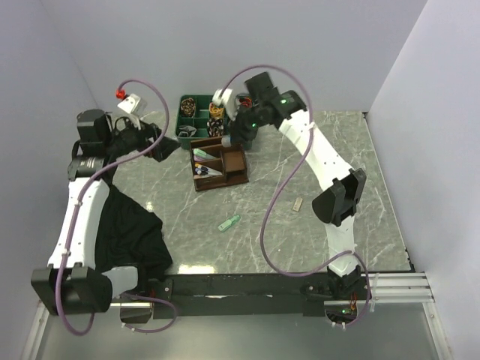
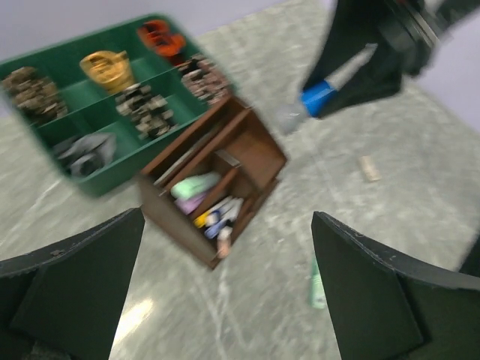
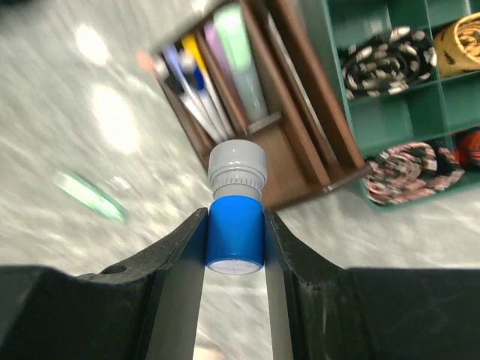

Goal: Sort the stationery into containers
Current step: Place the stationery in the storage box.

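right gripper [image 3: 236,223]: clamped on both sides of the blue cylinder [image 3: 235,238], grey cap sticking out past the fingertips
blue cylinder: off the table [image 1: 337,150], held at the far right side of the brown organiser [image 1: 219,163], cap aimed toward its open compartments, apart from it
left gripper [image 2: 226,223]: fingers spread wide, nothing between them, hanging above the table left of the organiser
brown organiser: middle-far on the table, just near of the green tray [image 1: 184,131]; touching or not, cannot tell
pens [image 3: 191,86]: white, blue and yellow, lying together in one narrow compartment
lilac and mint pieces [image 3: 232,41]: in the next compartment beside the pens
green clip [image 1: 229,223]: loose on the table, near of the organiser, well apart
beige piece [image 1: 297,203]: loose on the table, right of the clip
green tray: far side, compartments hold small mixed items, too blurred to name
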